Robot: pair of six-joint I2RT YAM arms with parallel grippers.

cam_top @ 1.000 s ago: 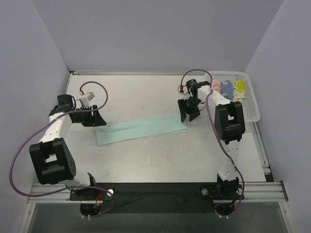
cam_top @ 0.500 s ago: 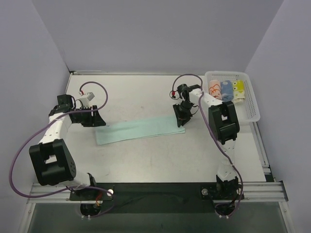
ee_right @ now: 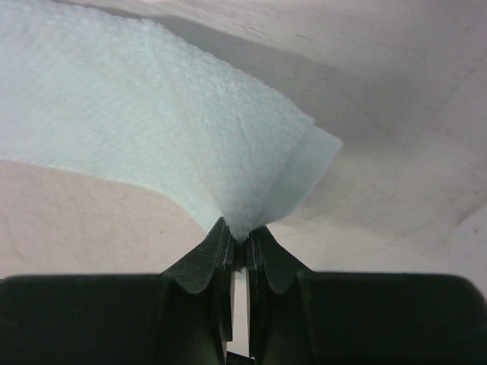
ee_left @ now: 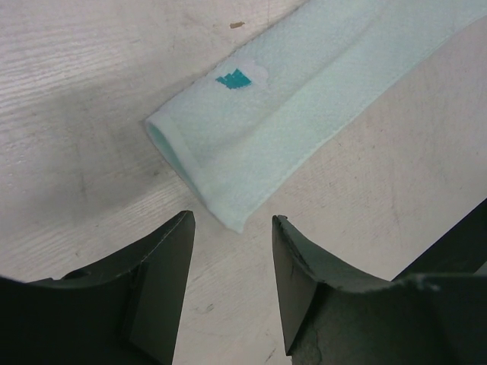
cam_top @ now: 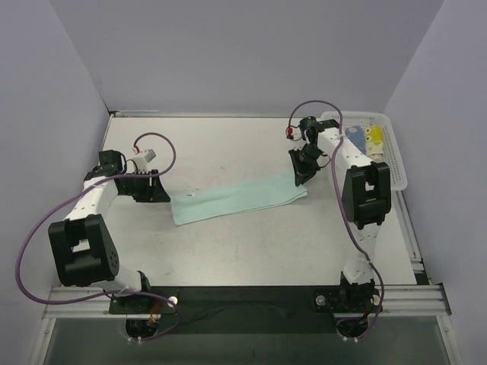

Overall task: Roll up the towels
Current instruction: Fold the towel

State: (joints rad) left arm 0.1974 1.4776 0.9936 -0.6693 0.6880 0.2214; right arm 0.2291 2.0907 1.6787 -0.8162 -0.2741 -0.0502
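Right gripper (cam_top: 301,173) is closed tight on the far right corner of the mint-green towel (cam_top: 240,198). In the right wrist view its jaws (ee_right: 238,242) meet with the cloth (ee_right: 152,129) bunched between them, and the pinched corner stands a little off the table (cam_top: 228,144). Left gripper (cam_top: 157,190) is parted wide and holds nothing. In the left wrist view its fingertips (ee_left: 232,228) sit just short of the towel's other end, one on either side of the near corner, apart from the cloth (ee_left: 304,84).

On the white table the towel lies as a long folded strip, slanting from the left gripper up to the right one. A white slotted basket (cam_top: 396,163) stands at the far right edge and holds rolled towels, a blue one (cam_top: 354,138) beside a yellow one (cam_top: 373,137). A small tag with a teal mark (ee_left: 240,76) lies on the towel near its left end.
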